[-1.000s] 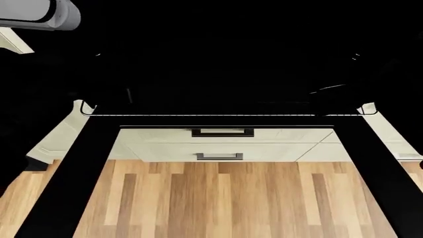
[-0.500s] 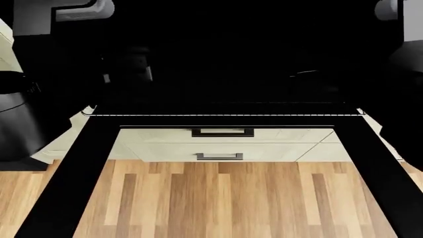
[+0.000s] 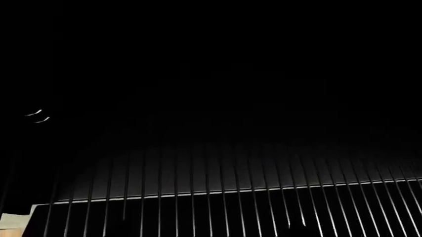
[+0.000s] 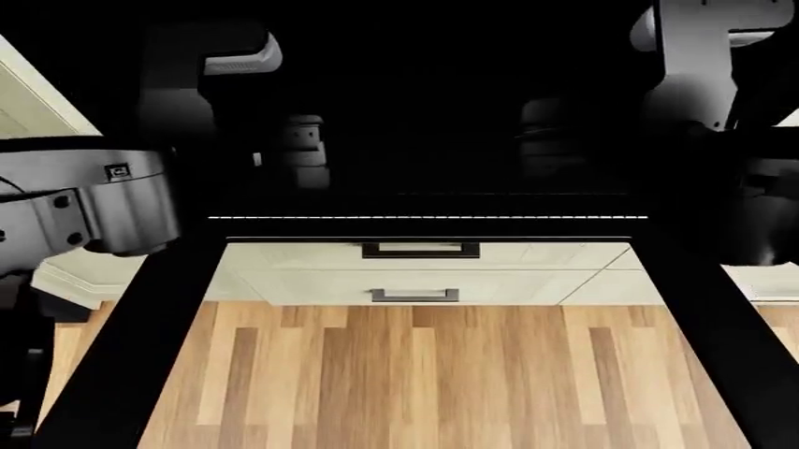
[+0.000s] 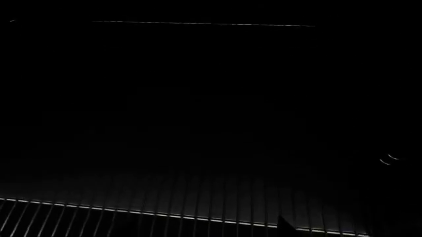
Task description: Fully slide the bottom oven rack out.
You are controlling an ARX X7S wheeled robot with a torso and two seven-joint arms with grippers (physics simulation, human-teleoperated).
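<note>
The oven (image 4: 413, 84) is all black inside, and its black-framed glass door (image 4: 131, 337) lies open toward me. The bottom oven rack (image 4: 425, 217) shows as a pale front rail across the oven mouth. Its thin parallel bars cross the lower part of the left wrist view (image 3: 224, 190) and the right wrist view (image 5: 165, 216). My left gripper (image 4: 303, 168) and right gripper (image 4: 549, 154) reach into the dark cavity just above and behind the rail. Both are dim, and their jaws cannot be made out in any view.
Through the door glass I see cream drawers with black bar handles (image 4: 421, 250) and a wooden floor (image 4: 425, 374). Cream cabinets (image 4: 37, 103) flank the oven. Another rack shows as a thin pale line (image 5: 197, 23) higher up.
Both arms have swung into view and reached forward into the oven mouth, covering the ends of the rail. The rack's front rail stays at the same place.
</note>
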